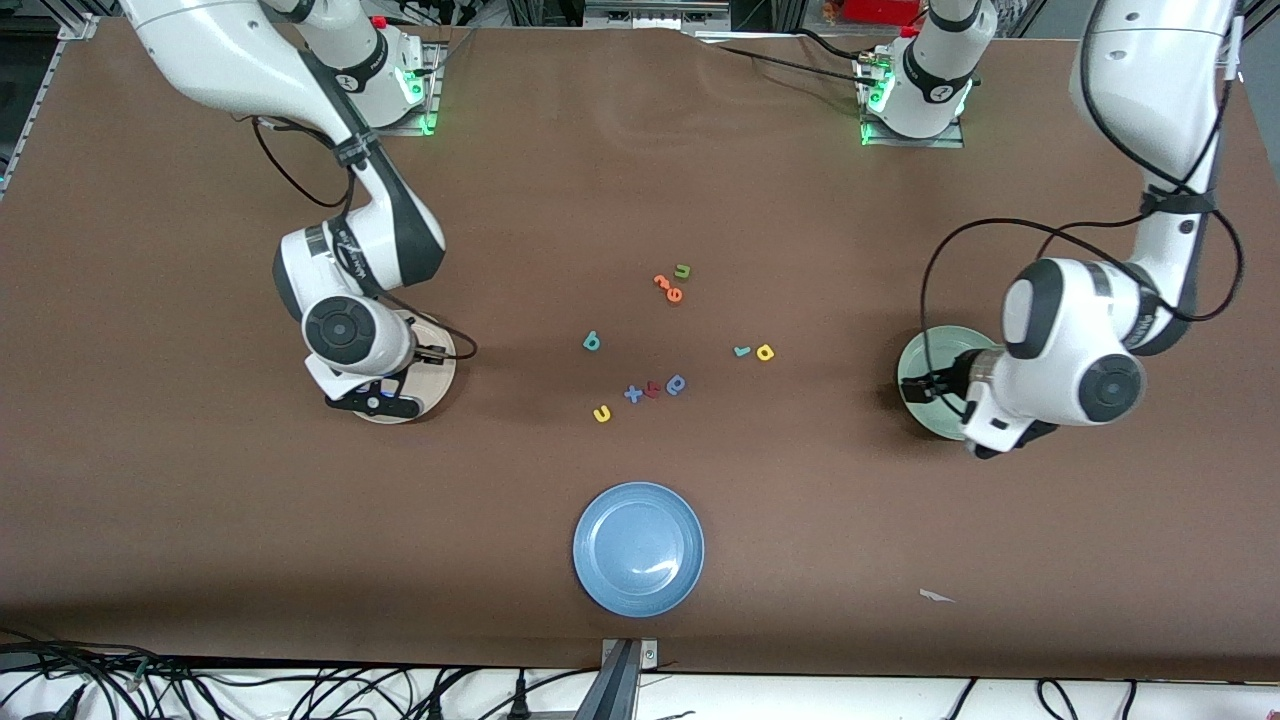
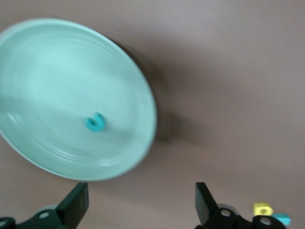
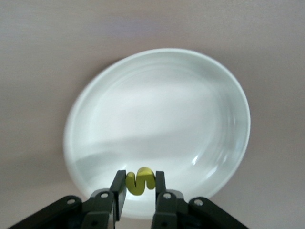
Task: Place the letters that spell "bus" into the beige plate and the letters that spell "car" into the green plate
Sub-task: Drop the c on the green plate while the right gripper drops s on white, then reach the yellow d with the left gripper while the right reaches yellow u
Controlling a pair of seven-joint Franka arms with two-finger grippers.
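L gripper [image 2: 140,210] hangs over the green plate [image 1: 915,372] at the L arm's end of the worktop [image 1: 200,520], jaws spread wide w/ nothing between them; the teal "c" [image 2: 95,122] lies loose inside that plate, near its middle. R gripper [image 3: 138,198] is over the beige plate [image 1: 437,385] at the R arm's end, jaws narrow and pinching the yellow "s" [image 3: 139,181] above the plate's rim area, letter not resting on the dish. Rest of the letters sit mid-worktop, well apart from both plates: teal-blue "b" [image 1: 591,342] by itself; yellow "u" [image 1: 601,414] nearer the front cam than the "b"; small teal "r" [image 1: 741,351] just beside the yellow "a" [image 1: 765,352], toward the L arm's end. Non-task bits: green "u" [image 1: 683,270] and orange letters [image 1: 668,288] clustered farther from the cam; blue "x" [image 1: 633,393], red letter [image 1: 652,390] and darker blue "a" [image 1: 676,384] in a short row on the L arm's side of the "b" and the yellow "u". Blue plate [image 1: 638,548] sits nearest the front cam, centre.
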